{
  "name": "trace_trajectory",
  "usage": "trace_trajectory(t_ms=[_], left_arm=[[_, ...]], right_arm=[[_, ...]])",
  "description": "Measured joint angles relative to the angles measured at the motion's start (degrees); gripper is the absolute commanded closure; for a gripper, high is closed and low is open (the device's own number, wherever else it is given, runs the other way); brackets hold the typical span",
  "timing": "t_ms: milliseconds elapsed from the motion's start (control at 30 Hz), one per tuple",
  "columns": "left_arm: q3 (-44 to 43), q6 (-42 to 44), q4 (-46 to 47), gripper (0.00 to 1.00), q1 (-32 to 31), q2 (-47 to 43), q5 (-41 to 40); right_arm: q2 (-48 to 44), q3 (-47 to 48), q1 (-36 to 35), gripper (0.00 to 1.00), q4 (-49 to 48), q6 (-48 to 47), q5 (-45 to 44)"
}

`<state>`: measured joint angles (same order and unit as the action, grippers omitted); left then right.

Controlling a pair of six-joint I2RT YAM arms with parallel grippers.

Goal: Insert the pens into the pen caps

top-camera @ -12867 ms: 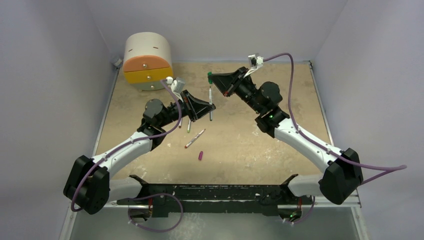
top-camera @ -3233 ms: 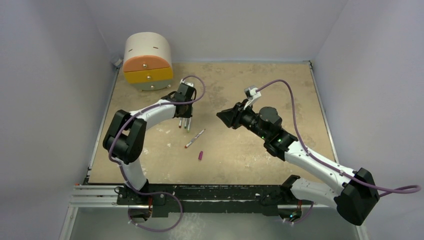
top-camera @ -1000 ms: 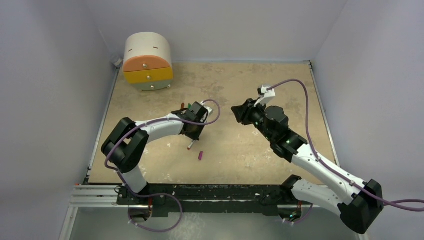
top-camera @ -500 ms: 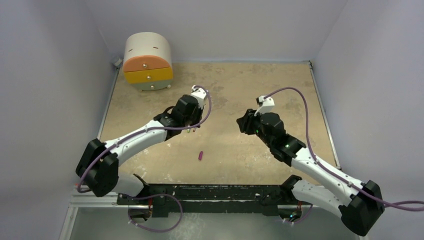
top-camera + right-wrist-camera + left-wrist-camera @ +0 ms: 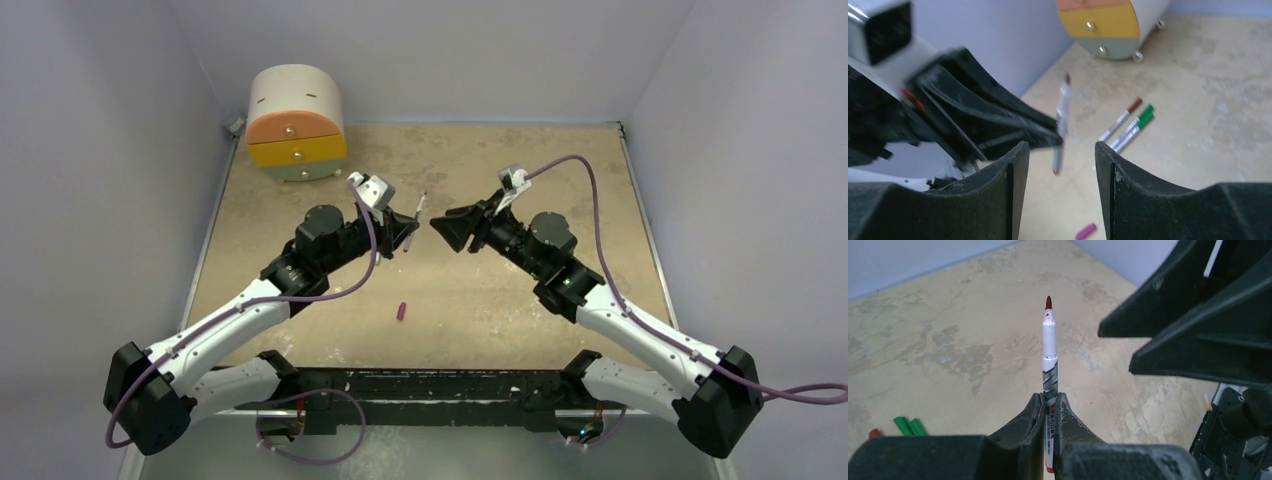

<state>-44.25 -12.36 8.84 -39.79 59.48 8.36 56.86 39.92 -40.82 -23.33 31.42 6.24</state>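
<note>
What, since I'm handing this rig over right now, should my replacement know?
Left fingers: shut on an uncapped red-tipped pen, held above the table.
Right fingers: open, empty, facing that pen.
Pink cap: loose on the table.
Done: three capped pens, two with green caps and one with dark red, lie together on the table.
Left: pick up the pink cap and push it onto the held pen.

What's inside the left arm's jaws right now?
A white pen with a dark red tip, uncapped, sticking upwards. Part of its lower barrel is covered by the jaws.
</note>
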Motion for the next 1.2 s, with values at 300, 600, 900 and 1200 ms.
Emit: trace_trajectory(t_ms=[300, 600, 900, 1200], left_arm=[[0.15, 0.57, 0.26, 1.0, -0.02, 0.76, 6.36], [0.15, 1.07, 0.35, 1.0, -0.04, 0.76, 7.82], [0.15, 1.11, 0.28, 1.0, -0.02, 0.74, 8.5], [0.11, 1.29, 0.11, 0.74, -0.02, 0.72, 8.61]], right_arm=[[5.9, 5.35, 0.0, 0.47, -6.95, -0.15, 3.87], [8.74, 6.05, 0.0, 0.57, -6.99, -0.42, 3.82], [10.75, 6.88, 0.07, 1.0, -7.39, -0.42, 3.93], [11.02, 6.91, 0.33, 1.0, -8.31, 1.7, 6.01]])
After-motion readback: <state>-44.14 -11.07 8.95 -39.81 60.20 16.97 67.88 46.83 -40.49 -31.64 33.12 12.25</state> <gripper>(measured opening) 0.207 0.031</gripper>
